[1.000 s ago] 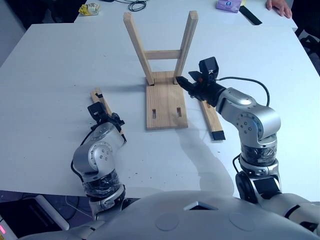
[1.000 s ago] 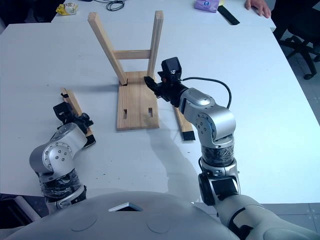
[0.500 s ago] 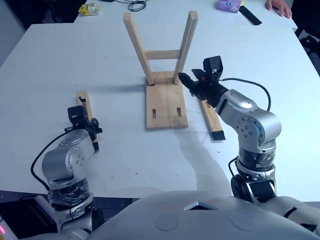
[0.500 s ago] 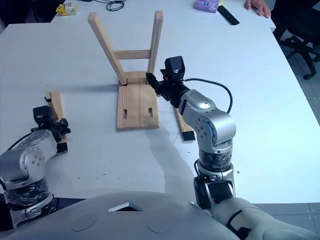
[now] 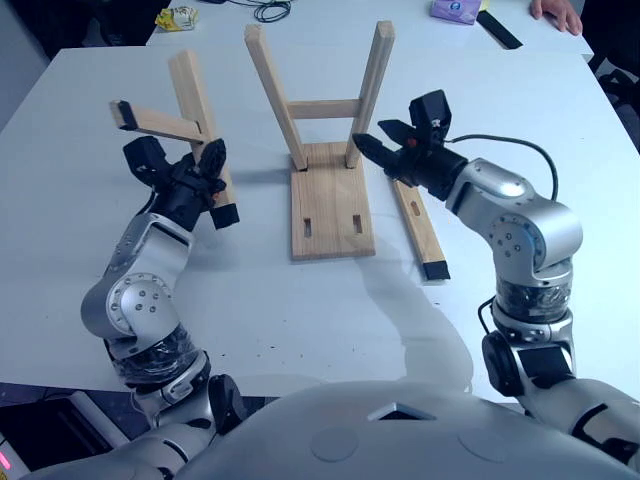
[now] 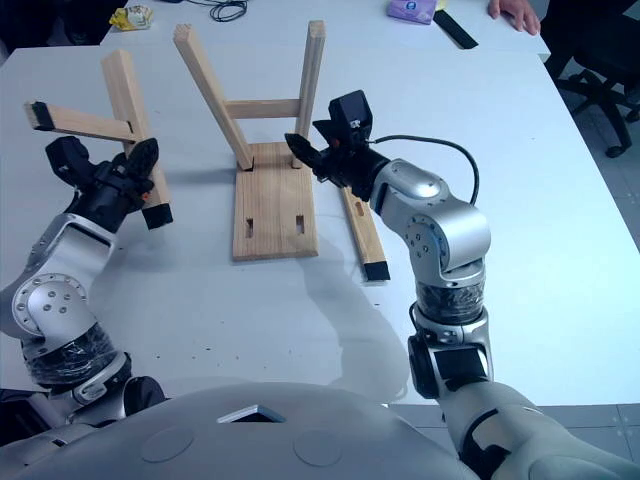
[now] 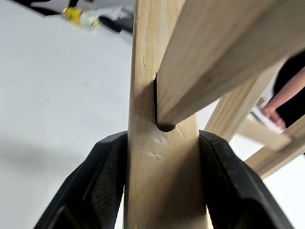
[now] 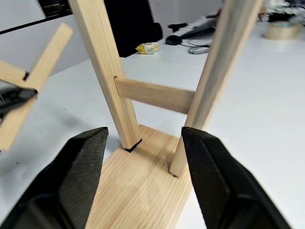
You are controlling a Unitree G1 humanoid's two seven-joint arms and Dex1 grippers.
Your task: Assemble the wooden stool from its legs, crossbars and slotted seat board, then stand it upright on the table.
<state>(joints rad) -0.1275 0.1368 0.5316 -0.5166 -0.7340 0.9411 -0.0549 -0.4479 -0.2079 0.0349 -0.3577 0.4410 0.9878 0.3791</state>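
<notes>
The slotted seat board [image 5: 330,205] lies flat mid-table. Two legs [image 5: 275,95] [image 5: 368,90] stand in its far slots, joined by a crossbar [image 5: 325,108]. My right gripper [image 5: 385,150] hovers open well above the table, on the near side of the right-hand standing leg; in its wrist view its fingers [image 8: 78,176] stand wide apart before the board [image 8: 143,191] and both legs. My left gripper [image 5: 195,180] is raised off the table left of the board, shut on a third leg [image 5: 195,105] with a crossbar [image 5: 160,122] plugged into it; its pads [image 7: 102,186] pinch that leg [image 7: 159,157]. A fourth leg [image 5: 420,230] lies right of the board.
Far back stand a yellow packet [image 5: 180,17], a purple packet [image 5: 455,10] and a black bar [image 5: 500,30]. White tabletop [image 5: 100,250] spreads wide to the left, right and front of the board.
My left arm has lifted the leg with its crossbar off the table and swung it up and away from me. The right gripper has risen slightly and stays open.
</notes>
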